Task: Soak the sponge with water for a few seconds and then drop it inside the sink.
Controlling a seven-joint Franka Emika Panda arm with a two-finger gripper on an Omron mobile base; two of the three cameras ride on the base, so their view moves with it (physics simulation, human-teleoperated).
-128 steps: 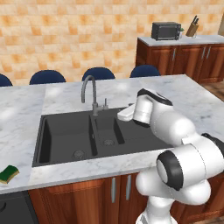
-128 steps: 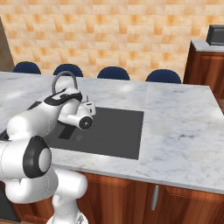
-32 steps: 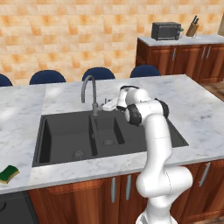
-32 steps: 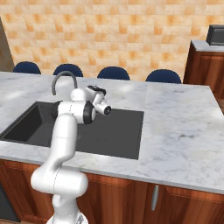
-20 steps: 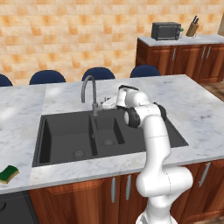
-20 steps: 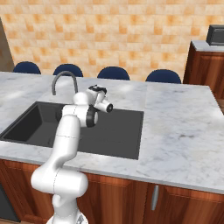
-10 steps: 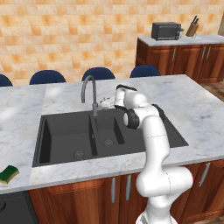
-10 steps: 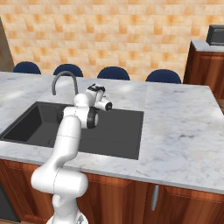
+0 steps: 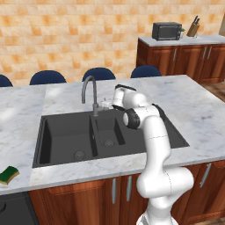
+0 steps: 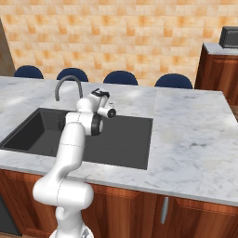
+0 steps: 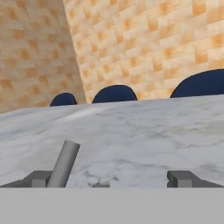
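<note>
At the counter's front left corner, seen from the left base view, the sponge lies well apart from the sink. From the hand view, a grey faucet lever stands just inside the left fingertip, with marble counter and blue chairs beyond. Behind the basins, the gripper reaches level toward the faucet, fingers spread wide and empty
</note>
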